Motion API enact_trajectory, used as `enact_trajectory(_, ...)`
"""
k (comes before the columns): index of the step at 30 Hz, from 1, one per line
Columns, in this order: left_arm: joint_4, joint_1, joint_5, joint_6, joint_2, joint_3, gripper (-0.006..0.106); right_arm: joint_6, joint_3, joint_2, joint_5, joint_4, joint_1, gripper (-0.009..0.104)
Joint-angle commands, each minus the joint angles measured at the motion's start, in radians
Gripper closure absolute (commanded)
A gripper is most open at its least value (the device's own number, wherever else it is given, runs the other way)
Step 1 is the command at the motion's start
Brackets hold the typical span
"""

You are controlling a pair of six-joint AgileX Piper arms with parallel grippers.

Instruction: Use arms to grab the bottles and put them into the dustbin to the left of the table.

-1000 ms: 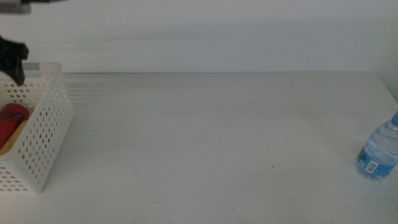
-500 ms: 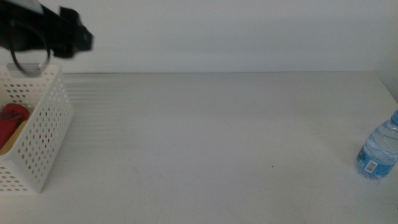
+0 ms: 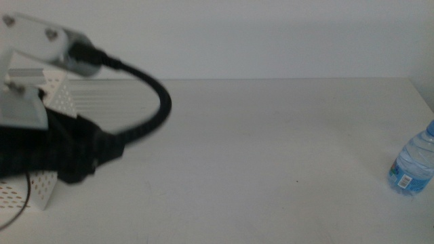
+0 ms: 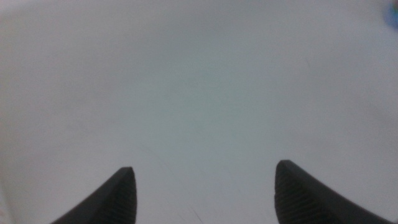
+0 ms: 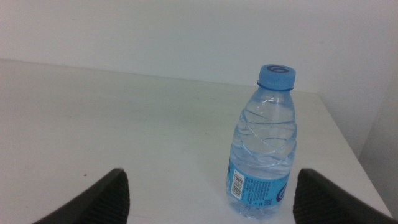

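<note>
At the desk's left edge the left arm (image 3: 61,146) fills the middle view, its white-grey housing and thick black cable (image 3: 146,108) covering most of the dustbin (image 3: 41,190), of which only a strip of perforated white wall shows below and behind the arm. What lies inside the basket cannot be seen. The left gripper (image 4: 205,193) has its jaws spread wide, with nothing but bare white desk (image 3: 258,149) between them in the left wrist view. From the arm across to the right edge the desk surface is open, and its far edge meets a plain pale wall.

One bottle is on the desk: a small clear water bottle (image 3: 413,166) with a blue cap and blue label, upright at the right edge, partly cut off by the frame. The right gripper (image 5: 208,199) is near it, jaws spread apart and holding nothing, with the bottle (image 5: 264,146) standing just ahead of them, toward the desk's right edge.
</note>
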Motion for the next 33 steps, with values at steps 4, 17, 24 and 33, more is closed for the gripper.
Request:
enact_trajectory(4,-0.056,-0.047,-0.064,0.004,-0.066,0.015,0.032,-0.009,-0.009,-0.028,-0.077,-0.006,-0.004,0.025)
enact_trajectory(17,-0.048,-0.090,-0.553,0.004,-0.393,0.411,0.032,-0.009,-0.009,-0.028,-0.077,-0.006,-0.004,0.025)
enact_trajectory(24,-0.032,-0.090,-0.543,0.006,-0.497,0.488,0.029,-0.009,-0.009,-0.028,-0.077,-0.006,-0.004,0.025)
enact_trajectory(33,-0.017,-0.106,-0.513,0.006,-0.513,0.515,0.010,-0.009,-0.009,-0.028,-0.077,-0.006,-0.004,0.025)
